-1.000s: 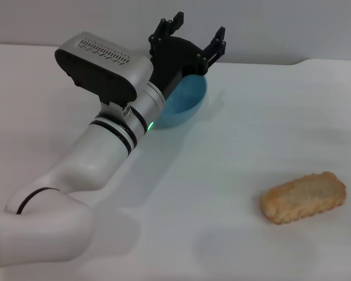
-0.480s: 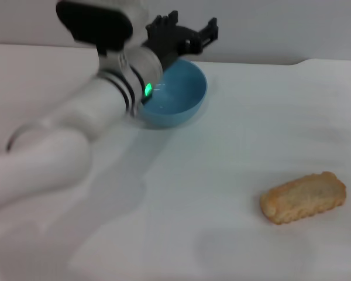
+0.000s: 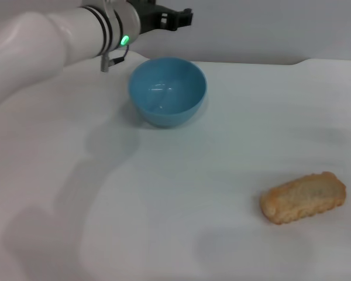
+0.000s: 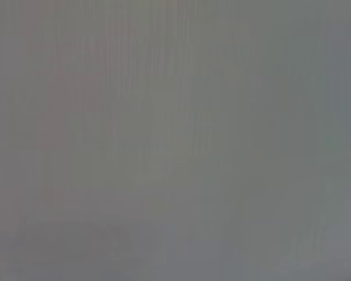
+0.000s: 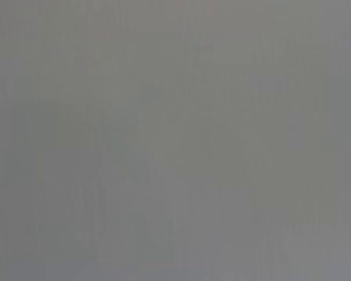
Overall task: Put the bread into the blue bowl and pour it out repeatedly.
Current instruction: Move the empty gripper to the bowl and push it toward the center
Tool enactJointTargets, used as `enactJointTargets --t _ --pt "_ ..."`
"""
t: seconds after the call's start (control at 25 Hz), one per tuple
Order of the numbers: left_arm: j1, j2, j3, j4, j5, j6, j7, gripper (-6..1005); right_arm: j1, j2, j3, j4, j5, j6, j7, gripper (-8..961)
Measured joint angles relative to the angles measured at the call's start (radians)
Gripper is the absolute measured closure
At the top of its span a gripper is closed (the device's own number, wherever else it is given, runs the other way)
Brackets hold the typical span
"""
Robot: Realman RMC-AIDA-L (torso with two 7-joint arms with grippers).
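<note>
Bread point(image 3: 303, 197), an oblong golden-tan ridged toy slice, lies on the white worktop point(image 3: 222, 152) well apart from the empty, upright, smooth light-blue plastic bowl point(image 3: 167, 91), so the next grasp should straddle its narrow width (left claw point(image 3: 167, 14) raised behind the bowl, grip unreadable).

Head view high, angled down on white table point(image 3: 222, 175); both wrist views blank grey.

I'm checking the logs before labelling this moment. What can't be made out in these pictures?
- Left gripper: head view's top edge cuts it off, so fingers unreadable.
- Right gripper: in no view.
- Both wrist views: plain grey, nothing recognisable.
- Blue bowl and bread show only in the head view.
</note>
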Motion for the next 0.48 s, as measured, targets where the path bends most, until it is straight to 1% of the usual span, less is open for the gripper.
enactJointTargets --t 0.04,0.16,0.24,0.28,0.36,0.48 --pt "-0.003 0.0 -0.015 -0.001 0.01 0.021 0.007 184 0.0 0.0 0.0 0.0 0.0 0.0 0.0 293" --pt "-0.009 0.001 -0.095 0.0 0.063 0.128 0.016 184 -0.002 0.0 0.0 0.0 0.0 0.0 0.0 295" --pt "-0.009 0.001 -0.124 0.003 0.087 0.18 0.016 184 -0.002 0.0 0.0 -0.001 0.0 0.0 -0.001 296" --pt "-0.012 0.002 -0.13 -0.003 0.098 0.205 0.017 185 -0.001 0.0 0.0 -0.002 0.0 0.0 -0.001 296" --pt "-0.014 0.002 -0.129 -0.014 0.101 0.21 0.017 185 0.0 0.0 0.0 -0.003 0.0 0.0 -0.001 298" --pt "-0.055 0.0 -0.128 -0.095 0.107 0.215 0.012 185 0.004 -0.001 0.0 -0.005 0.0 0.001 -0.001 299"
